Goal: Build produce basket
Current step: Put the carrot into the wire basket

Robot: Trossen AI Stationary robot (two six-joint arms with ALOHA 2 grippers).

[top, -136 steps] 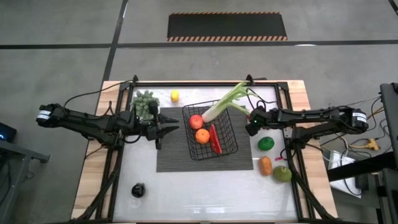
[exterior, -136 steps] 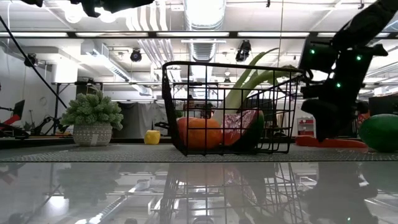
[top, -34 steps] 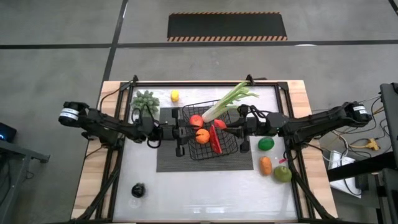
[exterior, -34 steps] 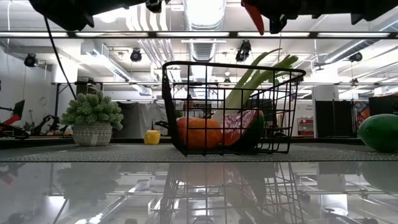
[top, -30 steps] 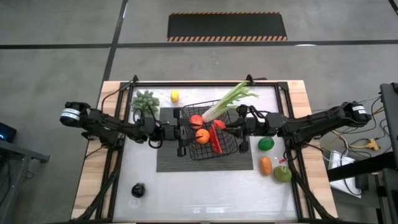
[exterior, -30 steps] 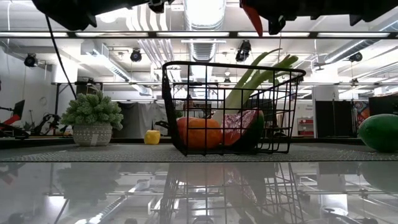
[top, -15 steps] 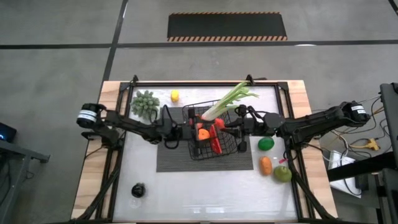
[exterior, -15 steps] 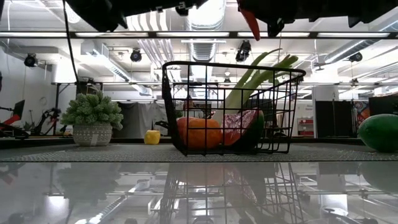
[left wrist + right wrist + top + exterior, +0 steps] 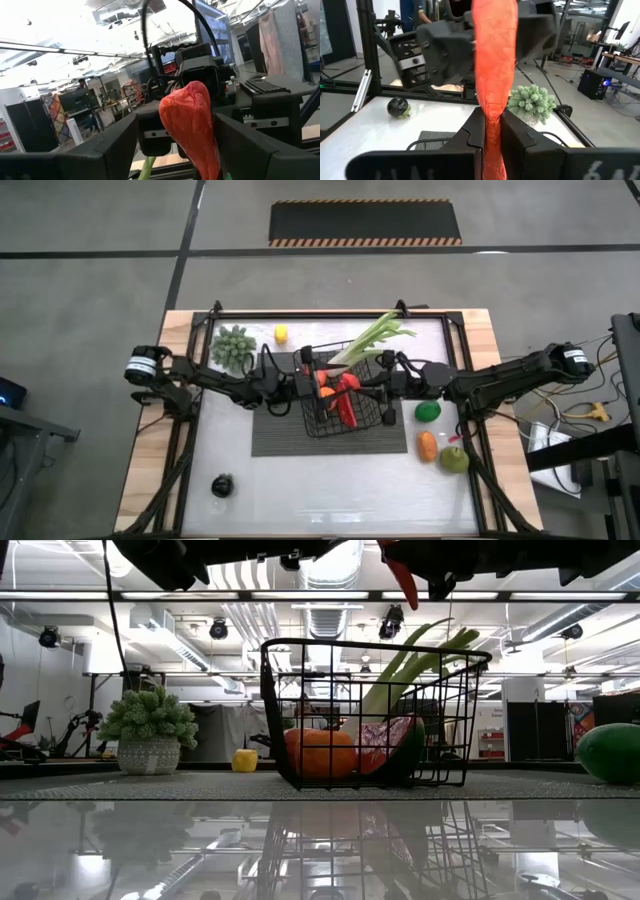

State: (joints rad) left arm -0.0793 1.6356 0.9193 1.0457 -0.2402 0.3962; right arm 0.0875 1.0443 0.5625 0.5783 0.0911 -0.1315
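The black wire basket [image 9: 377, 423] stands on a dark ribbed mat [image 9: 275, 440]. It holds an orange piece [image 9: 320, 752], a red piece [image 9: 385, 745] and a long leek [image 9: 372, 338] leaning over its far rim. Above it hangs a red chili [image 9: 342, 383], with my right gripper [image 9: 490, 125] shut on it. My left gripper [image 9: 177, 137] is open. Its fingers [image 9: 117, 145] stand on either side of the chili's thick end [image 9: 189, 117], with gaps showing. My right gripper pinches a narrow part of the chili [image 9: 490, 112] between its two fingers, coming level from the table's right side. The chili is lifted clear above the basket. Its thick end reaches out toward the left gripper, and its pointed tip [image 9: 405, 582] hangs down.
A potted green plant [image 9: 233, 345] and a small yellow piece [image 9: 281, 334] stand at the far left. A green round piece [image 9: 427, 411], an orange piece [image 9: 427, 445] and a green pear [image 9: 455, 459] lie right of the mat. A dark piece [image 9: 221, 485] lies near left.
My left gripper has moved toward the table's right edge, from the basket's left rim to above the basket, up to the chili. My right gripper has shut on the chili and lifted it above the basket.
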